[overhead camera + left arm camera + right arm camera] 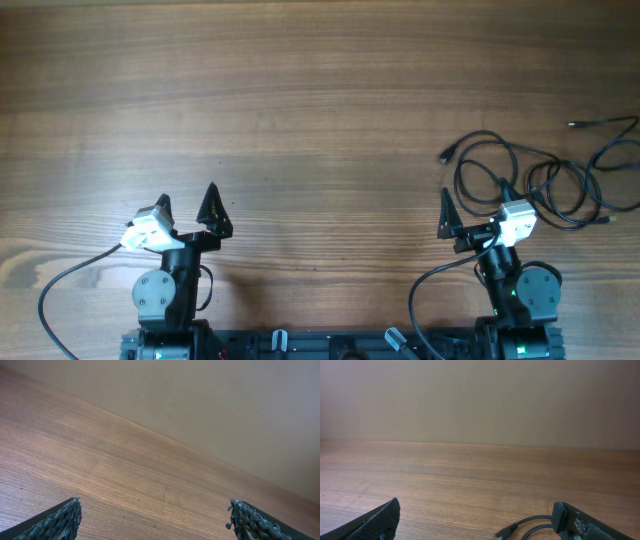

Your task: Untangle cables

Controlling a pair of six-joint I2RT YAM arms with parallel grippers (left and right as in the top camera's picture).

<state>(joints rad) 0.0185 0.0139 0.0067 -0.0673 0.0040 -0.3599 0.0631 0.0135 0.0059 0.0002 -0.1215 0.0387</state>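
Cables (pixel 556 172) lie in loose overlapping loops on the wooden table (pixel 300 100), at the far right and close to your right gripper (pixel 476 205). One plug end (pixel 503 533) shows between its fingers. Right jaws are spread wide, holding nothing. Your left gripper (pixel 188 203) sits well apart at near left, also spread and empty.

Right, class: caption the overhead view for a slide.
Open left gripper and right gripper, with tangled cables lying beside the right one.
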